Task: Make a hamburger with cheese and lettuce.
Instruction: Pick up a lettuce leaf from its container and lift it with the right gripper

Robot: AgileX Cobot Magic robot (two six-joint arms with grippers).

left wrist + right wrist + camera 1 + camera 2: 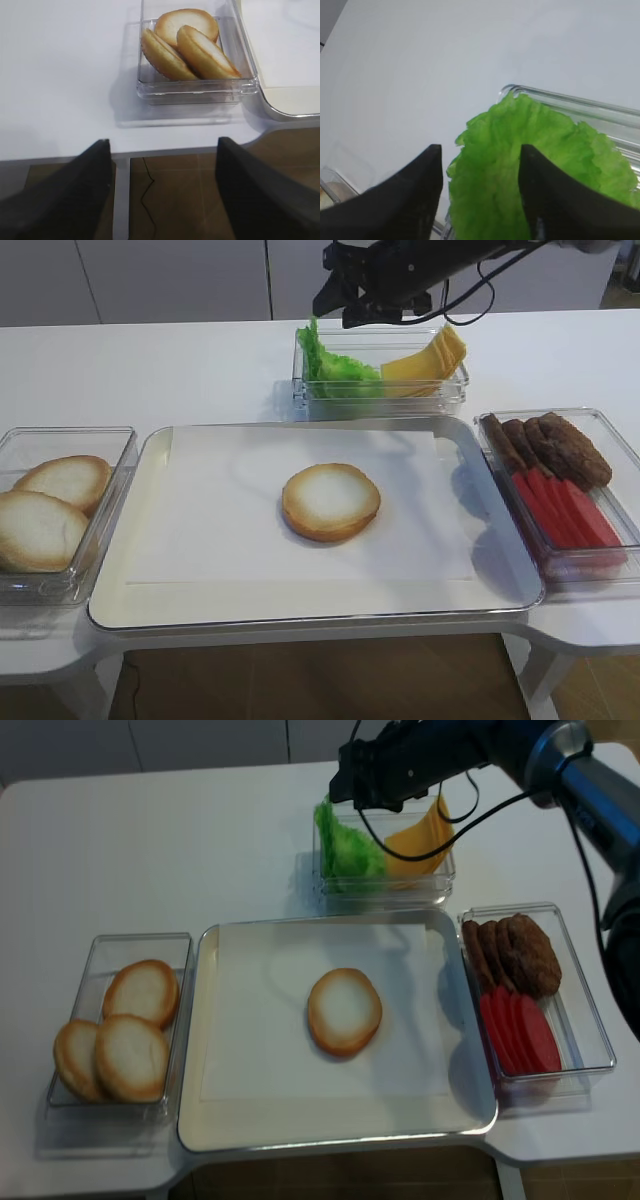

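One hamburger bun half [331, 502] lies cut face up in the middle of the white-lined tray [160, 540]; it also shows in the realsense view [344, 1010]. The lettuce [335, 368] stands in a clear container [380, 395] at the back, beside the fanned cheese slices [428, 362]. My right gripper [343, 308] hovers just above the lettuce's left part, open and empty. In the right wrist view the lettuce [545, 165] fills the gap between the gripper's [481, 147] fingers. My left gripper [164, 141] is open and empty, off the table's front left edge.
A clear box [100, 440] with three more bun halves stands left of the tray, seen also in the left wrist view [195, 90]. A clear box [600, 425] with brown meat pieces [550, 445] and red strips [565, 510] stands on the right.
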